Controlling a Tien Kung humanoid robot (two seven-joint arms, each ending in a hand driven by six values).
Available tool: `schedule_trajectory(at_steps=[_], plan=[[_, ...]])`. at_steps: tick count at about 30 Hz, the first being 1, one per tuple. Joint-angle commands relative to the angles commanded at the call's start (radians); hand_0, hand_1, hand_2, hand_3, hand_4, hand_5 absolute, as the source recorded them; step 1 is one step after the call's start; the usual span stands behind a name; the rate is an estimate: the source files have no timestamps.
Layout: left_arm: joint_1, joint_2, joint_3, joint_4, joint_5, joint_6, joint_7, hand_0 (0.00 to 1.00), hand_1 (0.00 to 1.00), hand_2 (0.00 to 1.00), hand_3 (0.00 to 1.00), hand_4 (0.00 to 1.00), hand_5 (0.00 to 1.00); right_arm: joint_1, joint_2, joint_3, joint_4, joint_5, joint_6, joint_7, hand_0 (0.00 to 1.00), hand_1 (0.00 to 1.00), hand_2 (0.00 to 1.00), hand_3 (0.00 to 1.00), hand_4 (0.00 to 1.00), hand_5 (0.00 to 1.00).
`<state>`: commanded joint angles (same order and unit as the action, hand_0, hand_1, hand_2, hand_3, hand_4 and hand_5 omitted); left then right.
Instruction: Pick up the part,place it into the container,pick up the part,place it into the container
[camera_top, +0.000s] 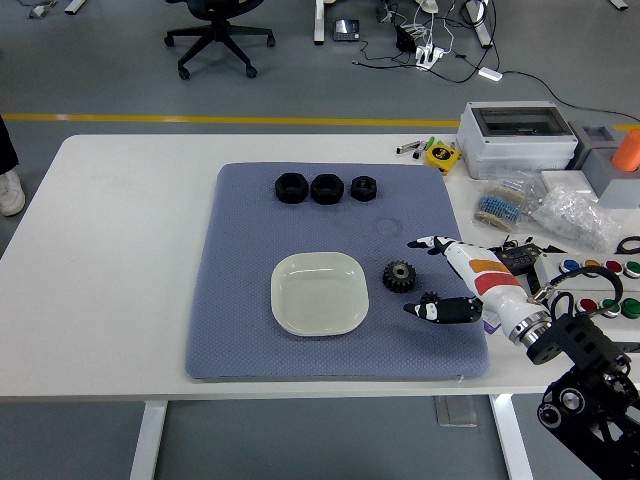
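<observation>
White table (110, 250) carries a blue mat (240, 320) and clutter (540, 180).

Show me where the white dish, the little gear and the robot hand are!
White dish (300, 315): head view, on a bare part of its inner floor, left of centre.
Gear (400, 276): head view, on the middle of its toothed top.
Right robot hand (468, 285): head view, on the palm between its spread fingers.

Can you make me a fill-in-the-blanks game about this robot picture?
1. The white dish on the blue mat has ____ inside it.
2. The black gear lies to the ____ of the dish as the picture shows it.
3. At the mat's far end, ____ black nuts sit in a row.
4. The robot's right hand is ____ and holds nothing.

Missing words: nothing; right; three; open
</observation>
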<state>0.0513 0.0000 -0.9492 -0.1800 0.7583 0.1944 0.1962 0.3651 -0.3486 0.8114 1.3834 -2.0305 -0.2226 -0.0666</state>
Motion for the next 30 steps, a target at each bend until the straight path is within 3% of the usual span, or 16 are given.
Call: schedule_trajectory(at_steps=[5,14,15,20,22,30], plan=[[0.000,0.000,0.021,0.000,-0.019,0.000,-0.005,0.481,0.567,0.593,0.474,0.998,0.706,0.025,-0.016,-0.031,-0.010,-0.100,0.040,-0.004,0.699,0.700,0.737,0.764,0.951,0.139],[-0.001,0.000,0.044,0.000,-0.033,-0.003,-0.009,0.472,0.564,0.592,0.476,0.998,0.707,0.072,-0.024,-0.076,-0.061,-0.053,0.055,-0.013,0.674,0.682,0.724,0.736,0.910,0.135],[-0.002,0.000,0.050,0.000,-0.037,-0.003,-0.010,0.459,0.561,0.591,0.477,0.998,0.708,0.077,-0.025,-0.079,-0.065,-0.046,0.060,-0.014,0.633,0.666,0.710,0.674,0.848,0.173],[-0.002,0.000,0.057,0.000,-0.042,-0.001,-0.016,0.459,0.561,0.591,0.477,0.998,0.708,0.103,-0.034,-0.098,-0.080,-0.021,0.091,-0.011,0.633,0.666,0.710,0.674,0.848,0.173],[-0.001,0.000,0.055,0.000,-0.040,0.000,-0.017,0.449,0.557,0.588,0.475,0.998,0.713,0.112,-0.035,-0.103,-0.093,-0.017,0.104,-0.013,0.610,0.650,0.701,0.619,0.797,0.189],[0.003,0.000,0.041,0.000,-0.018,-0.001,-0.017,0.444,0.556,0.589,0.476,0.998,0.718,0.130,-0.036,-0.118,-0.130,-0.008,0.117,-0.018,0.596,0.642,0.665,0.580,0.744,0.224]])
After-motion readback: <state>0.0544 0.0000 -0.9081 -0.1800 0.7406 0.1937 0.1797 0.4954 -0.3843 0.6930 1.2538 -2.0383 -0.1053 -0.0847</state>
